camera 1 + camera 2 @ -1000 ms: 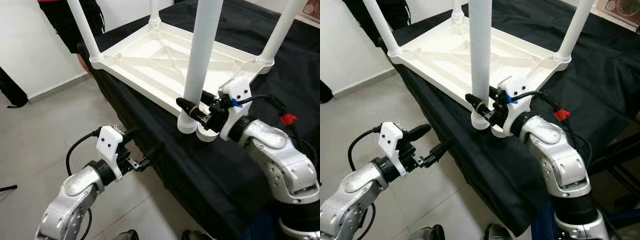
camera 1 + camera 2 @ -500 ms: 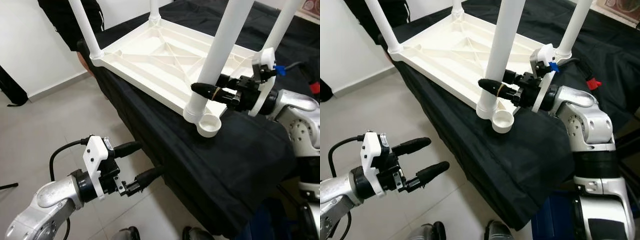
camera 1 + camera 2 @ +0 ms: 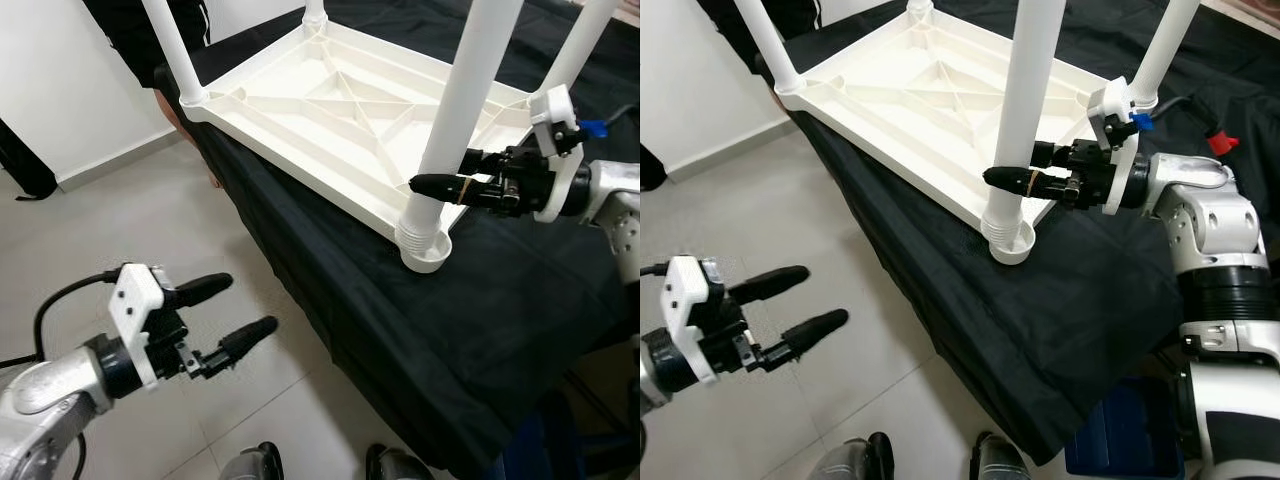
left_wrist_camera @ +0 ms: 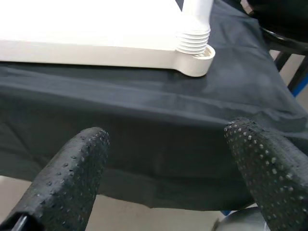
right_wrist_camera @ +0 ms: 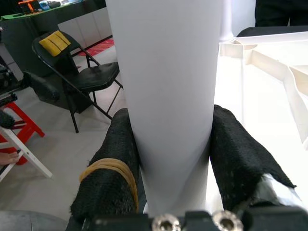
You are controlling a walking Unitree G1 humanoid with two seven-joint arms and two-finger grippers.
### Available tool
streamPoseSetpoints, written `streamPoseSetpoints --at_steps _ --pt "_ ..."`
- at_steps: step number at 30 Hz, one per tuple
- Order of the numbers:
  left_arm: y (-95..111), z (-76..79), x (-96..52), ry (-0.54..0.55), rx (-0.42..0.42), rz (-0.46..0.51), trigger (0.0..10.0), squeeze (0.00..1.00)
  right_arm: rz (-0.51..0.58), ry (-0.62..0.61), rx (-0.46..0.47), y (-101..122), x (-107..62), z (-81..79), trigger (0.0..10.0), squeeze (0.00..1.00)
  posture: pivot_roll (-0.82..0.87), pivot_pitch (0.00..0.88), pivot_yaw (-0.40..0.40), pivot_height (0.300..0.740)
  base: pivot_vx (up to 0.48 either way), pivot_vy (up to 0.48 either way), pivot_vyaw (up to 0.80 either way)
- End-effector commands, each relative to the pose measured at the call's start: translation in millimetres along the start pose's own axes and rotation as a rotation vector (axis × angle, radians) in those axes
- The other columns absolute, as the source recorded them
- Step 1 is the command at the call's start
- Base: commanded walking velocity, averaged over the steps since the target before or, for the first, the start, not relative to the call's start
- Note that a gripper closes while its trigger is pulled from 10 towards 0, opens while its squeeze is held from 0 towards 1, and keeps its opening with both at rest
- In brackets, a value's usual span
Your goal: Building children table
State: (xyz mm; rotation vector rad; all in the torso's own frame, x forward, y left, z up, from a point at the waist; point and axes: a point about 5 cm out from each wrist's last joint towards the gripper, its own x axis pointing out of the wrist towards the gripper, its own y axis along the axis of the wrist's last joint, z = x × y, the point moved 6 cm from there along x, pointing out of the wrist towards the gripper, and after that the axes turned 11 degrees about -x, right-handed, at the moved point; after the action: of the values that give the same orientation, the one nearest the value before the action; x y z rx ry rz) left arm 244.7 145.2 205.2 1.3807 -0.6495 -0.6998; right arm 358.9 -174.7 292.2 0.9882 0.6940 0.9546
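A white plastic children's table (image 3: 330,100) lies upside down on a black cloth (image 3: 480,330), with its legs pointing up. My right gripper (image 3: 432,185) is shut on the near leg (image 3: 465,110) a little above its ribbed base. That base stands in the near corner socket (image 3: 428,250), and the leg leans slightly. In the right wrist view both fingers (image 5: 118,159) press the white leg (image 5: 168,86). My left gripper (image 3: 250,303) hangs open and holds nothing, out over the floor to the left of the cloth edge. It faces the socket (image 4: 195,60) in the left wrist view.
A person in black (image 3: 130,40) stands at the far left corner of the table. Grey tiled floor (image 3: 120,190) lies to the left. A blue box (image 3: 1130,430) sits under the cloth's right side. A black folding chair (image 5: 82,72) and red stool (image 5: 19,130) stand beyond.
My right gripper has carried the leg's base from beside the corner cup into the socket. My left arm has drawn back to the left.
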Motion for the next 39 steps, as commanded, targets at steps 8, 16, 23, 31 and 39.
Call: streamPoseSetpoints --at_steps 8,16,23,31,39 --pt "-15.1 15.2 8.4 -0.006 -0.029 0.009 10.0 0.00 0.010 -0.010 -0.034 0.2 3.1 2.3 10.0 0.00 0.03 0.301 0.023 0.740 0.000 0.000 0.00" --pt "-43.5 30.8 16.7 0.035 -0.057 0.004 10.0 0.00 0.007 -0.038 -0.036 1.6 -9.1 8.5 10.0 0.00 0.03 0.315 0.030 0.740 0.000 0.000 0.00" --pt "-53.5 44.8 22.1 -0.010 -0.009 -0.019 10.0 0.00 -0.002 -0.040 -0.040 1.6 -13.6 9.0 10.0 0.00 0.03 0.316 0.027 0.740 0.000 0.000 0.00" --pt "-57.8 52.6 21.0 -0.034 -0.007 -0.016 10.0 0.00 -0.007 -0.031 -0.033 1.6 -22.1 7.2 10.0 0.00 0.03 0.312 0.028 0.740 0.000 0.000 0.00" --pt "-57.3 54.5 23.4 -0.018 0.015 0.005 10.0 0.00 0.008 0.019 -0.026 7.4 -29.2 -4.9 10.0 0.00 0.02 0.316 0.021 0.740 0.000 0.000 0.00"
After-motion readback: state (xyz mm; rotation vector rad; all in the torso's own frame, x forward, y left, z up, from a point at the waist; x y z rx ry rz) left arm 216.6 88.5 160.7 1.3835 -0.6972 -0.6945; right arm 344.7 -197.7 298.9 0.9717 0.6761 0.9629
